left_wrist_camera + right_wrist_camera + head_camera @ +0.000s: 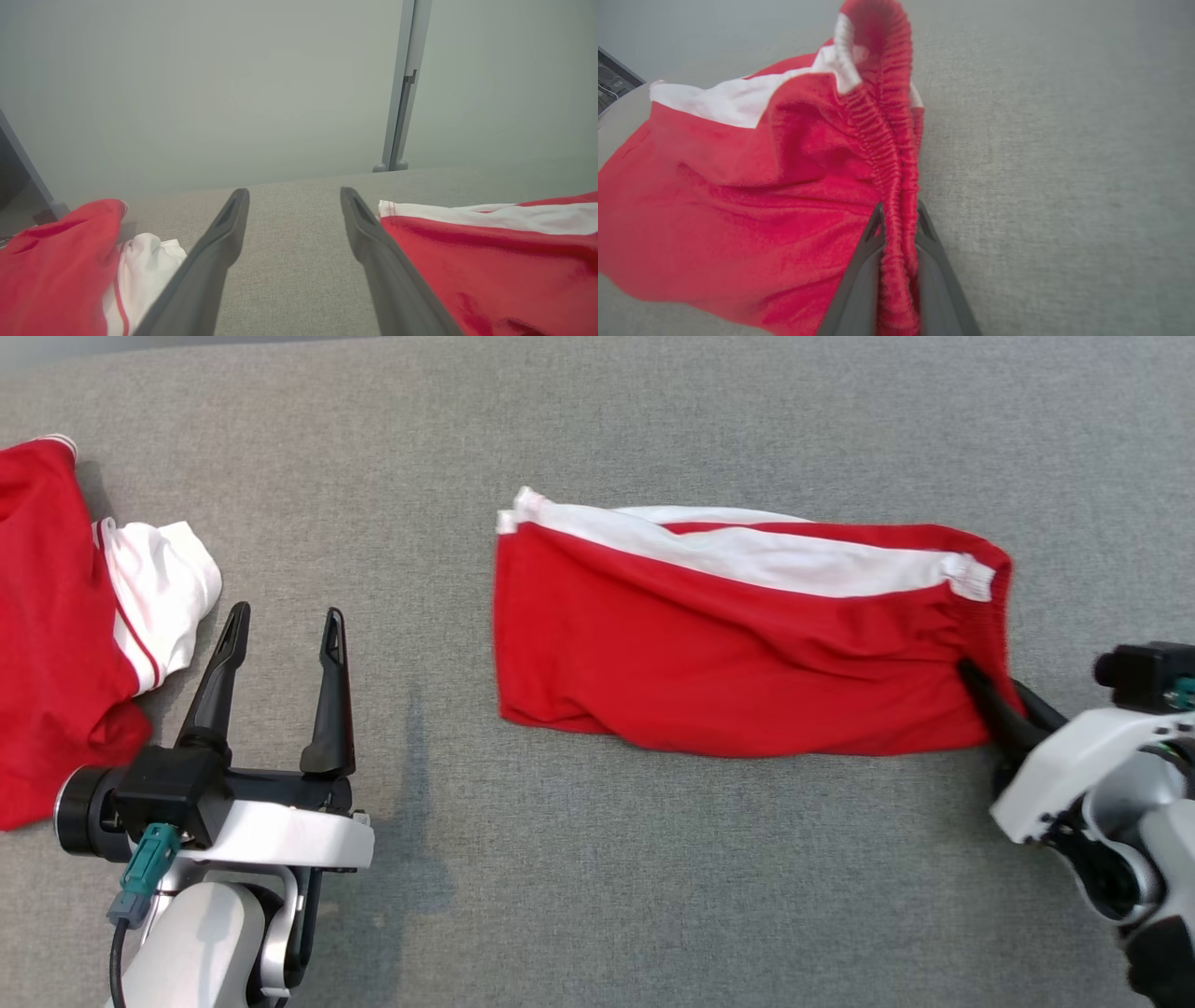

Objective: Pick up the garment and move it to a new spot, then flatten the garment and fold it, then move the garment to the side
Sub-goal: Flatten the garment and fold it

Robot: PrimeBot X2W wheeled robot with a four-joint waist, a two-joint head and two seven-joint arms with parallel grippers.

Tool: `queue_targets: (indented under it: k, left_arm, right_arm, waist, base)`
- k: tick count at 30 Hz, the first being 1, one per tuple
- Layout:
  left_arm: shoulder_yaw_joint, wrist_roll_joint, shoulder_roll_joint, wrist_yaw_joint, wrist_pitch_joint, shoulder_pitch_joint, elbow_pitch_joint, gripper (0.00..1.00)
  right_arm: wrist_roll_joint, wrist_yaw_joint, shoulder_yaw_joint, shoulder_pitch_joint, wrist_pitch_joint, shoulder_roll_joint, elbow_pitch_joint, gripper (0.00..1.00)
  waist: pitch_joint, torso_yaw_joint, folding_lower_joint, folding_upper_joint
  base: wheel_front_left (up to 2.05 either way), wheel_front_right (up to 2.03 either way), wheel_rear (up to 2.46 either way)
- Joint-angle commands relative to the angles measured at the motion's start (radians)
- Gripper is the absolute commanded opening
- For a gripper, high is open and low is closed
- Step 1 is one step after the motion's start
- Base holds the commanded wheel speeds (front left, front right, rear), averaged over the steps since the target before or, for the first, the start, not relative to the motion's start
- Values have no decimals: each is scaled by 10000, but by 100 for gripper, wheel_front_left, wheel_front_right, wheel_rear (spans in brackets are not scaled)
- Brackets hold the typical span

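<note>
The garment (728,635) is a pair of red shorts with a white side stripe, folded flat in the middle of the grey table. My right gripper (994,705) is shut on its gathered elastic waistband at the garment's right edge. The right wrist view shows the ribbed red band (896,196) pinched between the two dark fingers (864,261). My left gripper (280,639) stands open over bare cloth at the lower left, apart from the garment (490,261), nothing between its fingers (215,252).
A second red and white garment (65,616) lies crumpled at the table's left edge, close to my left gripper. The grey table surface (653,859) stretches wide in front and behind. A grey post (402,93) stands beyond the far edge.
</note>
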Motion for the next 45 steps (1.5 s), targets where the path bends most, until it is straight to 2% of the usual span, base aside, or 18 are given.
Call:
queue_targets:
  k: [1, 7, 14, 18, 22, 30, 36, 37, 38, 39, 45]
  left_arm:
    - [38, 47, 54, -39, -62, -39, 23, 100]
    - [77, 46, 91, -51, -53, -8, 20, 100]
    - [86, 14, 186, -56, -39, -30, 14, 100]
    - [29, 3, 194, -73, -27, -82, 20, 100]
    - [-52, 18, 166, -82, -27, -142, 24, 100]
    - [-197, -36, -22, -156, -32, -301, 120, 100]
    - [-246, -36, -228, -236, -47, -411, 262, 100]
    - [-244, -26, -251, -256, -47, -420, 285, 100]
    - [-242, -14, -279, -258, -49, -427, 301, 100]
    - [-238, 2, -305, -262, -50, -435, 317, 100]
    - [-130, 89, -429, -353, -50, -418, 384, 100]
  right_arm:
    - [207, -23, -126, 255, -43, -320, 73, 0]
    - [803, -16, -601, 562, -312, -1027, -59, 0]
    - [2491, -13, -252, 243, 448, -514, -1932, 0]
    - [2787, -13, 169, 7, 765, -370, -3065, 0]
    - [2587, -13, 648, -415, 1038, 14, -3582, 0]
    - [1967, -13, 1923, -1185, 1362, 812, -3090, 0]
    - [1665, -13, 2697, -1734, 810, 1222, -2141, 0]
    - [1524, -13, 2820, -1813, 662, 1211, -1935, 31]
    - [1513, -13, 2906, -1858, 485, 1276, -1786, 49]
    - [1543, -13, 3018, -1929, 325, 1366, -1686, 100]
    - [1608, -13, 4006, -2237, -385, 1188, -1725, 100]
  waist:
    - [-54, -82, 0, -1]
    - [-150, -308, 0, -1]
    - [-192, -597, 0, -1]
    - [-233, -604, 0, -1]
    - [-222, -499, 0, -1]
    - [-10, -36, 0, -1]
    - [155, 284, 0, -1]
    - [166, 311, 0, -1]
    - [177, 334, 0, -1]
    - [189, 348, 0, -1]
    - [161, 305, 0, -1]
  base:
    - [0, 0, 0]
    - [0, 0, 0]
    - [0, 0, 0]
    - [0, 0, 0]
    - [0, 0, 0]
    - [0, 0, 0]
    - [0, 0, 0]
    - [0, 0, 0]
    - [0, 0, 0]
    - [0, 0, 0]
    - [0, 0, 0]
